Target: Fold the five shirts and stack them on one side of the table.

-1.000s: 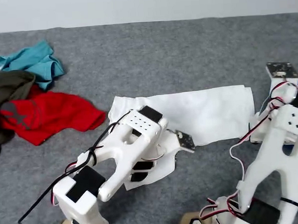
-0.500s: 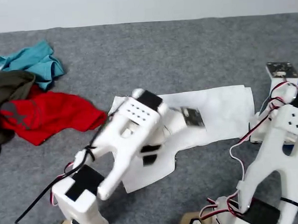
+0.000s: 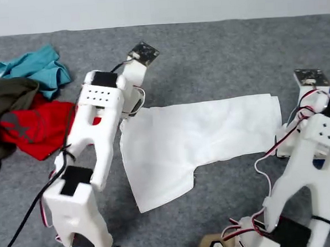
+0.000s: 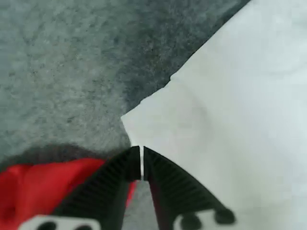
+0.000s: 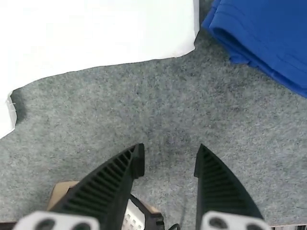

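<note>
Two arms: left stretched forward, left claw point(image 4: 141, 151) together at edge of white shirt point(image 4: 230, 120); right claw point(image 5: 170, 148) apart.

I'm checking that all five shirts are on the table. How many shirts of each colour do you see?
White shirt: 1
Red shirt: 1
Teal shirt: 1
Dark shirt: 1
Blue shirt: 1
Total: 5

Grey felt tabletop point(image 3: 217, 54), pale wall point(image 3: 148, 8)
</note>
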{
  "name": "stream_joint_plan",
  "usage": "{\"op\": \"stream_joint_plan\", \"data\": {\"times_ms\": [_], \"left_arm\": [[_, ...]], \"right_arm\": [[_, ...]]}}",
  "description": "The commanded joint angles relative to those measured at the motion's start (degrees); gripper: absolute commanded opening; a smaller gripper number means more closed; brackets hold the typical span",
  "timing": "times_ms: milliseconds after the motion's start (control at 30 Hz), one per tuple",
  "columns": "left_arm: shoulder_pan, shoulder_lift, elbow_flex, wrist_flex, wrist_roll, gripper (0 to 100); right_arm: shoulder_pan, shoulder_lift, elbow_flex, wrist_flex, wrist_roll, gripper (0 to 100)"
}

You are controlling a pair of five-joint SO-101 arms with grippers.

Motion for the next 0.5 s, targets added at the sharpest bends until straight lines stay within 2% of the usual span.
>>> {"op": "stream_joint_plan", "data": {"times_ms": [0, 133, 267, 467], "left_arm": [[0.26, 2.73, -1.98, -2.64, 1.49, 2], [-0.18, 6.95, -2.07, -2.73, 1.49, 2], [-3.60, 11.25, -3.82, -2.73, 1.23, 2], [-8.18, 18.73, -15.78, 1.23, 1.05, 2]], "right_arm": [[-0.57, 0.75, -0.35, 0.57, 0.62, 18.8], [-0.57, 1.10, -0.62, 0.57, 0.62, 18.8], [-0.57, 1.10, -0.62, 0.57, 0.62, 18.8], [-0.57, 1.45, -0.53, 0.57, 0.62, 18.8]]}}
